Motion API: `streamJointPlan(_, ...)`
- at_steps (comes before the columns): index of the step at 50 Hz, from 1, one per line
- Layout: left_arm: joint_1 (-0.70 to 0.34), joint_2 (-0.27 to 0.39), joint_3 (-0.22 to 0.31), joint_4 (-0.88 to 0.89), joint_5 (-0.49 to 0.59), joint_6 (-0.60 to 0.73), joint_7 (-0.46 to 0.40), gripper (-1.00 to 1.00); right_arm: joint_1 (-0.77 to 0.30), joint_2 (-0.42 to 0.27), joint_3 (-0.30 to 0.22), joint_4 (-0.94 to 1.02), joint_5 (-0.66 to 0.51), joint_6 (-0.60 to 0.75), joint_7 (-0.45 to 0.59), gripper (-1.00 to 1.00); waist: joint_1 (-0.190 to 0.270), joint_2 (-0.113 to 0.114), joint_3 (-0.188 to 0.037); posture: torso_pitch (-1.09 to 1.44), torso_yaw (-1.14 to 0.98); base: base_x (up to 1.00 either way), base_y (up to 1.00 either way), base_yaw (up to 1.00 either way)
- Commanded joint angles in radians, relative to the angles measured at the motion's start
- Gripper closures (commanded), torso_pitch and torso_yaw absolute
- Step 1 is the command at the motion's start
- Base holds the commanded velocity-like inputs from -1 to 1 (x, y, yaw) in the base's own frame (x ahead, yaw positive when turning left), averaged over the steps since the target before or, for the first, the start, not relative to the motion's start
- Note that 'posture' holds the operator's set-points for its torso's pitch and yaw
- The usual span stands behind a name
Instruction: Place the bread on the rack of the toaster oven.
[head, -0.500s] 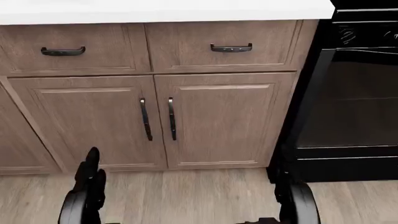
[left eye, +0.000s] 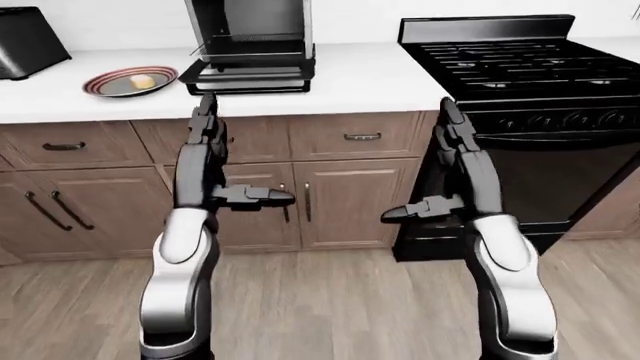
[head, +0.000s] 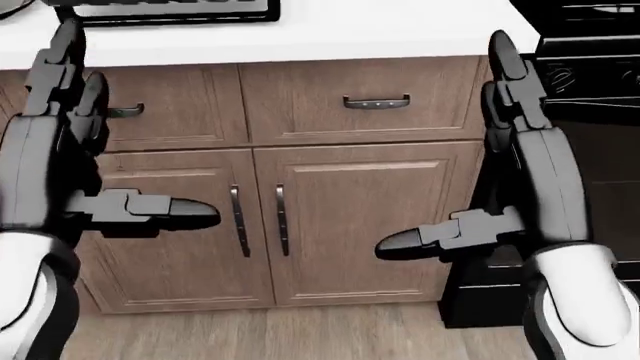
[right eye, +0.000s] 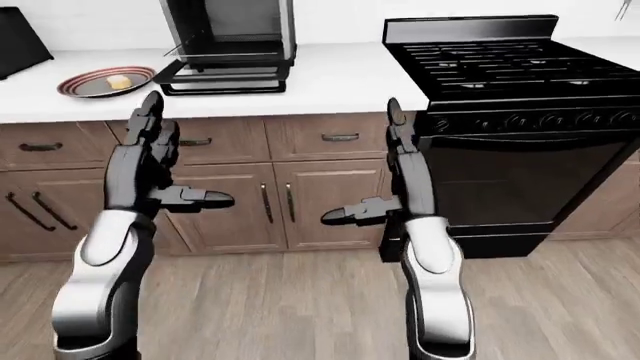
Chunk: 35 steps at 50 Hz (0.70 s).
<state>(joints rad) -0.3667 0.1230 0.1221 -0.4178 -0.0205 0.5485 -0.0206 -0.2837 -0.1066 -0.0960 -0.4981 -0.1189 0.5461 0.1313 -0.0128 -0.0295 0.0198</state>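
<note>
A small yellow piece of bread (left eye: 142, 81) lies on a round red-rimmed plate (left eye: 100, 86) on the white counter, at the upper left of the left-eye view. Right of it stands the toaster oven (left eye: 250, 22), its door (left eye: 248, 75) folded down and its rack (left eye: 250, 46) showing inside. My left hand (left eye: 235, 161) and right hand (left eye: 425, 169) are raised below the counter edge, before the cabinet doors. Both are open and empty, fingers pointing up and thumbs pointing inward. Both hands are well short of the bread and the oven.
A black stove (left eye: 520, 67) with its oven door stands to the right of the counter. A dark slanted appliance (left eye: 30, 41) sits at the counter's far left. Wooden drawers and cabinet doors (head: 350, 217) face me, above a wood floor (left eye: 330, 300).
Both arms have risen from the bottom of the head view to cabinet height, hands open. The counter edge sits lower in the picture, so the camera has tilted up a little.
</note>
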Motion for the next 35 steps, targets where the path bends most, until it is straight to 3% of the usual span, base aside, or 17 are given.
streamJointPlan(1, -0.026, 0.024, 0.028, -0.055, -0.010, 0.003, 0.015, -1.00, -0.044, -0.004, 0.008, -0.054, 0.001, 0.024, 0.003, -1.00, 0.002, -0.013, -0.014, 0.00, 0.00, 0.33, 0.50, 0.00)
streamJointPlan(2, -0.027, 0.027, 0.034, -0.062, -0.017, 0.012, 0.016, -1.00, -0.049, -0.006, 0.006, -0.060, 0.002, 0.032, 0.003, -1.00, -0.001, -0.013, -0.012, 0.00, 0.00, 0.34, 0.50, 0.00)
streamJointPlan(7, -0.015, 0.040, 0.061, -0.138, -0.059, 0.047, 0.042, -1.00, -0.028, -0.001, -0.003, -0.172, 0.021, 0.082, -0.016, -1.00, -0.021, 0.039, 0.011, 0.00, 0.00, 0.34, 0.50, 0.00)
streamJointPlan(9, -0.032, 0.066, 0.088, -0.182, -0.078, 0.093, 0.048, -1.00, -0.059, -0.014, -0.006, -0.203, 0.021, 0.129, -0.009, -1.00, -0.026, 0.089, 0.002, 0.00, 0.00, 0.35, 0.49, 0.00)
streamJointPlan(10, -0.031, 0.072, 0.088, -0.188, -0.080, 0.098, 0.049, -1.00, -0.068, -0.018, -0.004, -0.208, 0.021, 0.136, -0.006, -1.00, -0.024, 0.138, -0.014, 0.00, 0.00, 0.35, 0.50, 0.00)
streamJointPlan(11, -0.034, 0.084, 0.099, -0.202, -0.081, 0.112, 0.052, -1.00, -0.080, -0.022, -0.002, -0.199, 0.020, 0.137, -0.004, -1.00, -0.017, 0.139, -0.014, 0.00, 0.00, 0.37, 0.51, 0.00)
streamJointPlan(12, -0.038, 0.090, 0.102, -0.211, -0.083, 0.121, 0.054, -1.00, -0.092, -0.026, 0.000, -0.196, 0.019, 0.144, 0.001, -1.00, -0.017, 0.117, 0.015, 0.00, 0.00, 0.38, 0.50, 0.00)
streamJointPlan(13, -0.051, 0.101, 0.108, -0.229, -0.086, 0.145, 0.055, -1.00, -0.120, -0.031, 0.002, -0.199, 0.018, 0.162, 0.006, -1.00, -0.019, 0.115, 0.024, 0.00, 0.00, 0.38, 0.50, 0.00)
streamJointPlan(21, -0.092, 0.140, 0.130, -0.262, -0.099, 0.199, 0.058, -1.00, -0.164, -0.043, -0.007, -0.226, 0.022, 0.211, 0.023, -1.00, 0.017, 0.035, 0.015, 0.00, 0.00, 0.39, 0.49, 0.00)
streamJointPlan(24, -0.112, 0.156, 0.136, -0.263, -0.104, 0.214, 0.059, -1.00, -0.176, -0.043, 0.002, -0.226, 0.021, 0.215, 0.022, -1.00, 0.023, -0.010, 0.006, 0.00, 0.00, 0.42, 0.48, 0.00)
streamJointPlan(25, -0.116, 0.160, 0.134, -0.263, -0.102, 0.217, 0.058, -1.00, -0.176, -0.043, 0.002, -0.229, 0.022, 0.215, 0.023, -1.00, 0.014, 0.000, 0.006, 0.00, 0.00, 0.41, 0.47, 0.00)
streamJointPlan(26, -0.122, 0.161, 0.137, -0.264, -0.103, 0.221, 0.061, -1.00, -0.174, -0.041, 0.002, -0.226, 0.023, 0.210, 0.023, -1.00, 0.009, 0.006, 0.023, 0.00, 0.00, 0.42, 0.47, 0.00)
streamJointPlan(27, -0.119, 0.160, 0.134, -0.264, -0.102, 0.218, 0.061, -1.00, -0.170, -0.036, 0.002, -0.222, 0.029, 0.202, 0.023, -1.00, 0.012, -0.009, 0.029, 0.00, 0.00, 0.41, 0.48, 0.00)
streamJointPlan(29, -0.123, 0.166, 0.137, -0.258, -0.098, 0.217, 0.058, -1.00, -0.167, -0.039, 0.000, -0.207, 0.029, 0.189, 0.023, -1.00, 0.005, -0.012, 0.003, 0.00, 0.00, 0.42, 0.46, 0.00)
streamJointPlan(31, -0.124, 0.167, 0.141, -0.257, -0.098, 0.218, 0.060, -1.00, -0.177, -0.041, -0.001, -0.211, 0.031, 0.197, 0.022, -1.00, -0.001, -0.008, 0.007, 0.00, 0.00, 0.45, 0.44, 0.00)
streamJointPlan(35, -0.141, 0.181, 0.149, -0.274, -0.101, 0.241, 0.062, -1.00, -0.180, -0.042, -0.003, -0.210, 0.037, 0.195, 0.021, -1.00, -0.021, 0.050, 0.013, 0.00, 0.00, 0.47, 0.41, 0.00)
